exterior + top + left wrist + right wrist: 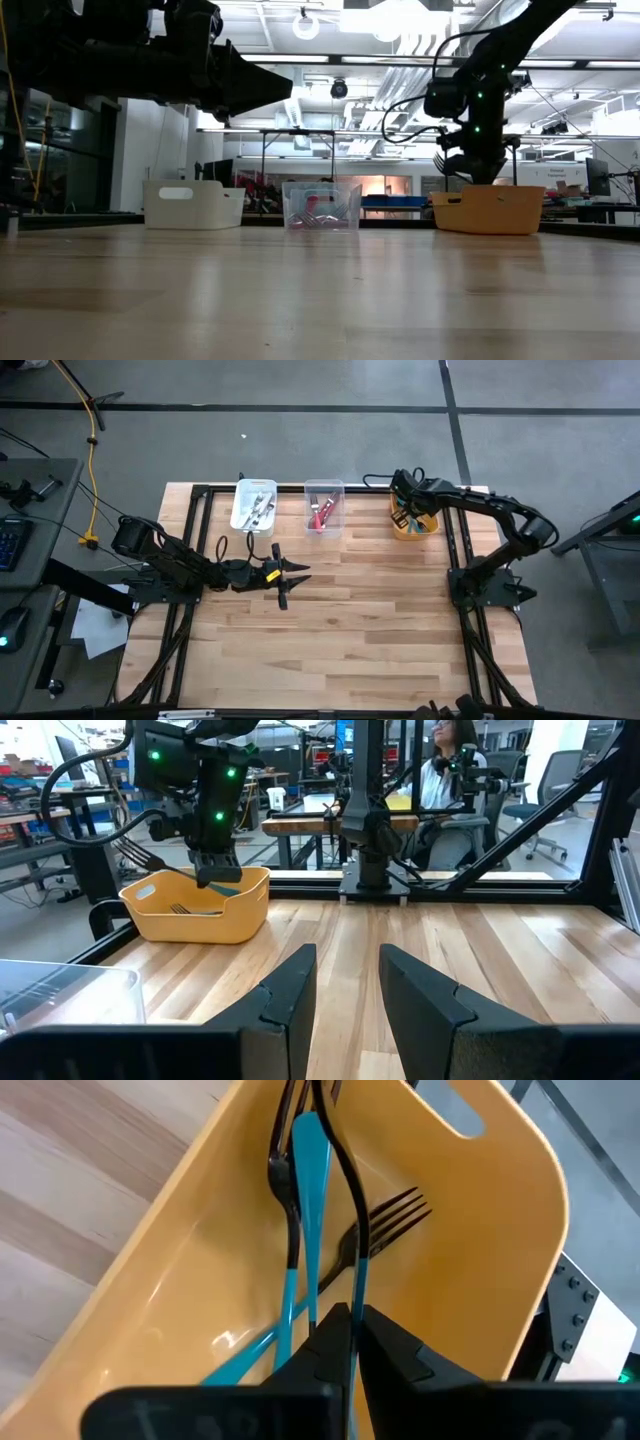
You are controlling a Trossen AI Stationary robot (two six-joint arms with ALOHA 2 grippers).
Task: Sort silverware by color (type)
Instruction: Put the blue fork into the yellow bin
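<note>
My right gripper [352, 1320] is down in the orange bin [180, 1240] at the table's far right [412, 525], shut on a teal-handled fork [358, 1270]. Other teal-handled forks [300, 1200] lie on that bin's floor. White-handled forks [257, 510] lie in the white bin [240, 500], and red-handled forks [320, 512] in the clear bin [338, 495]. My left gripper [290, 580] hovers open over the table's left middle, its fingers [290, 990] level and touching nothing. My right gripper pinches the teal fork's plastic handle [357, 1285] between its two fingers [320, 1340], coming from above and slanting down into the bin. The fork's metal head [130, 850] sticks out sideways above the bin's rim.
The three bins stand in a row along the far edge [195, 205], [322, 205], [490, 210]. Bare wood spreads over the middle and the near part of the table [350, 630]. A black frame borders the table [455, 550]. A person sits beyond it [450, 760].
</note>
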